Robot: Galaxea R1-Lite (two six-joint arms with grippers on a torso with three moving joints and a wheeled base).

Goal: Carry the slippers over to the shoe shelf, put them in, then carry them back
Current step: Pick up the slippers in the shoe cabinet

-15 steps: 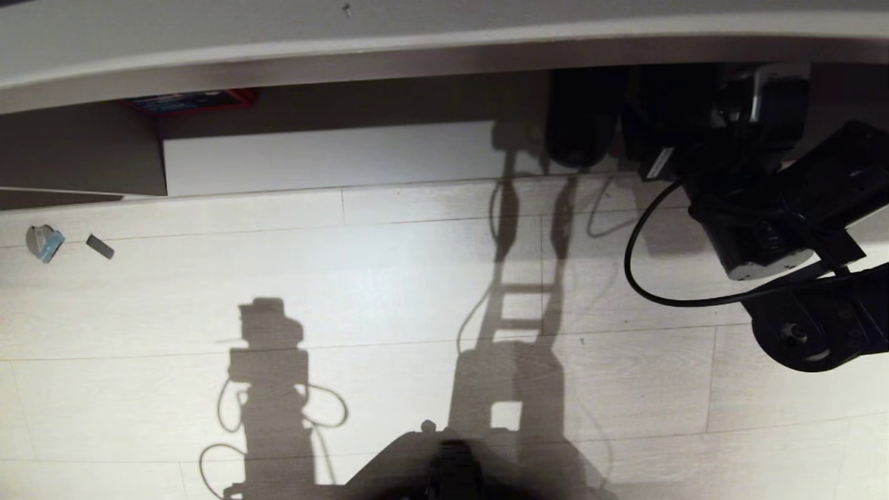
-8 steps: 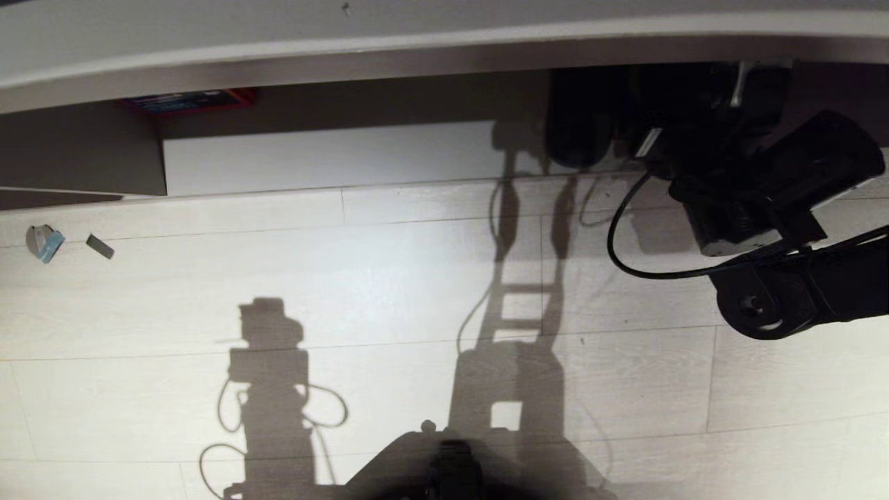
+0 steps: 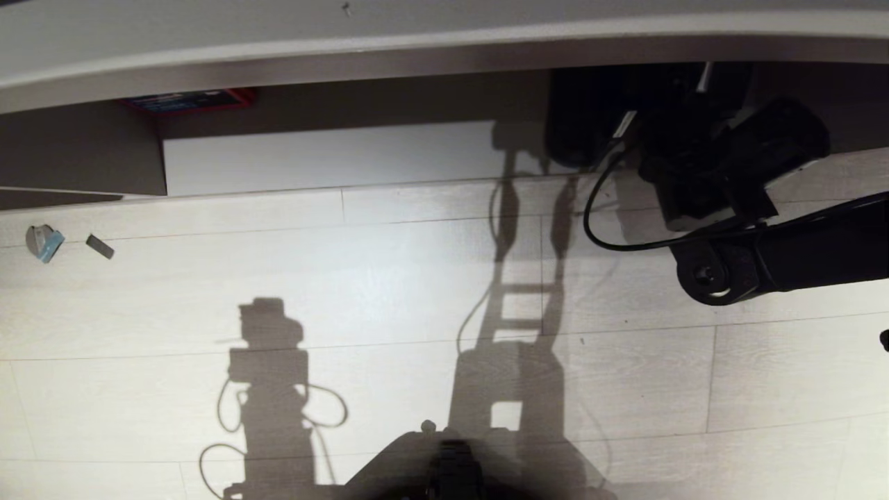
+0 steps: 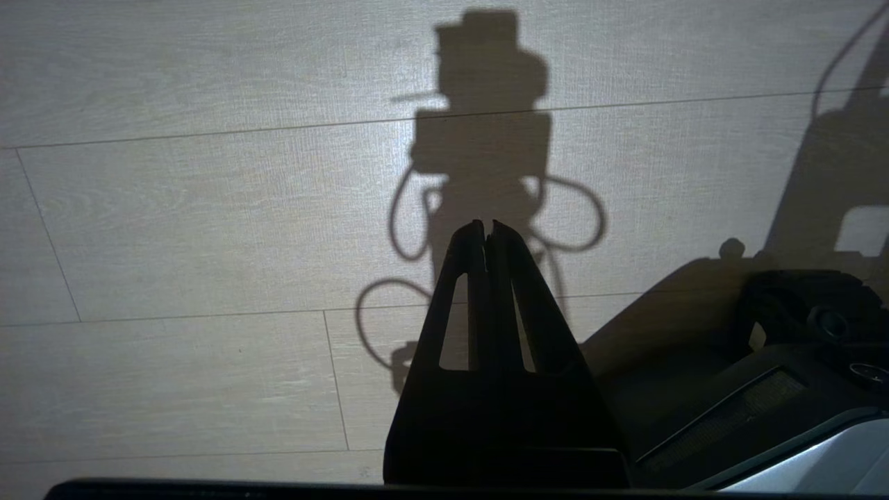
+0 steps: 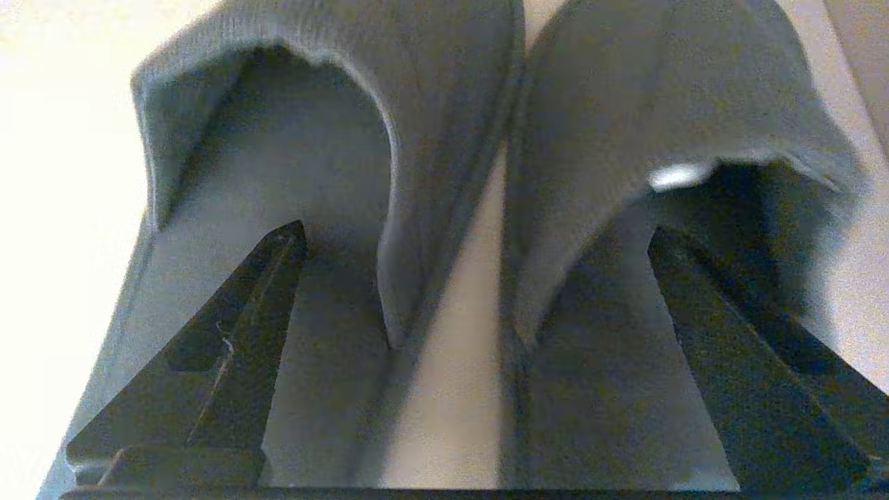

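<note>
Slippers (image 5: 444, 139) sit side by side inside the shoe shelf (image 3: 333, 156), at its right end. We have our right gripper (image 5: 476, 236) spread wide, one finger in each slipper's opening, clamping nothing. Our left gripper (image 4: 487, 232) hangs over the floor (image 4: 208, 208), pressed shut and empty.
</note>
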